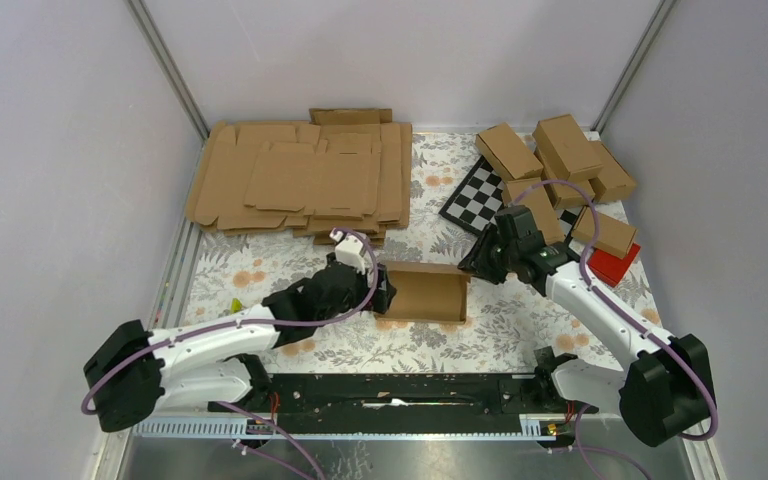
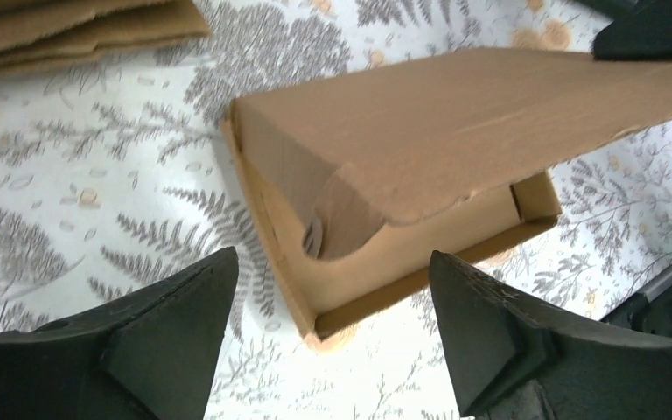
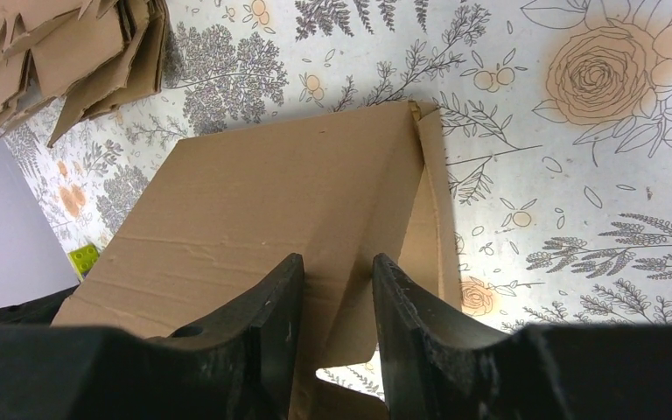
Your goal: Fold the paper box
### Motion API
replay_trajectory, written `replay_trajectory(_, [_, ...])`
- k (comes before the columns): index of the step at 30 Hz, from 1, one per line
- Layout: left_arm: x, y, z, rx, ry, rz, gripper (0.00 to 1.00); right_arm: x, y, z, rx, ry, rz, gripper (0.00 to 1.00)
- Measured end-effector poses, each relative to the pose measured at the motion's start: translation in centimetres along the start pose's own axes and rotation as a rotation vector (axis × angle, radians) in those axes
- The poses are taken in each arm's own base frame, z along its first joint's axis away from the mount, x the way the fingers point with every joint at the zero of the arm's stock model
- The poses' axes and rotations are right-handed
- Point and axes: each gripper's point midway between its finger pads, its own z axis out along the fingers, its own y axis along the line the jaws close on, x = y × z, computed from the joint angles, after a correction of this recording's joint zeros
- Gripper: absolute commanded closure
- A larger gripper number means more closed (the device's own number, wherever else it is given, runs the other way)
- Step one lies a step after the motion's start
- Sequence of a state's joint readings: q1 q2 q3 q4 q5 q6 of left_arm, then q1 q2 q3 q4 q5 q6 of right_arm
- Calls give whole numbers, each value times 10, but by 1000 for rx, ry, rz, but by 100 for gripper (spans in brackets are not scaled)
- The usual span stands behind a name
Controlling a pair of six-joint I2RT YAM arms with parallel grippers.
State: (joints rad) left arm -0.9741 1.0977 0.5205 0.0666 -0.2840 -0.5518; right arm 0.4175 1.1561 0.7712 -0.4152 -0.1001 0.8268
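The paper box (image 1: 425, 292) lies on the flowered table cloth between my two arms, a brown open tray with its lid (image 2: 455, 114) raised over it. My left gripper (image 1: 385, 290) is at the box's left end. In the left wrist view, the left gripper (image 2: 332, 255) is wide open, the box's near corner lies ahead of the fingertips, and nothing sits between them. My right gripper (image 1: 472, 265) is at the box's right end. In the right wrist view, the right gripper (image 3: 339, 258) has its fingers a narrow gap apart, astride the fold where the lid (image 3: 254, 210) meets its end flap (image 3: 407, 236).
A thick pile of flat cardboard blanks (image 1: 305, 180) lies at the back left. Several folded cartons (image 1: 560, 160) stand at the back right beside a checkerboard (image 1: 480, 195) and a red block (image 1: 615, 265). A small green piece (image 1: 235, 305) lies by the left arm.
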Motion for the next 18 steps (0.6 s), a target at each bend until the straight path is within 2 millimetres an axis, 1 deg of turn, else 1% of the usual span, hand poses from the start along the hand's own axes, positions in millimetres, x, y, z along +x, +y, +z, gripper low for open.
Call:
replay_trajectory(3, [8,6,-13,-24,58,-17,10,2,2,0,-7,1,-9,58])
replay_trajectory(6, [4,1,-32,-3,92,-42,7,3,5,-1,-14,2,-16,58])
replay_trajectory(8, [-8,-7,-48,36,78,-67,6,4,5,-1,-17,3,-20,58])
replay_trajectory(12, [-42,-26,-79,127,5,-104,1,5,6,-1,-19,5,-29,58])
replay_trajectory(15, [-58,-34,-87,141,-3,-101,1,6,7,-1,-20,5,-36,58])
replay_trajectory(18, [-74,-39,-85,121,-7,-94,1,6,7,-1,-22,4,-41,58])
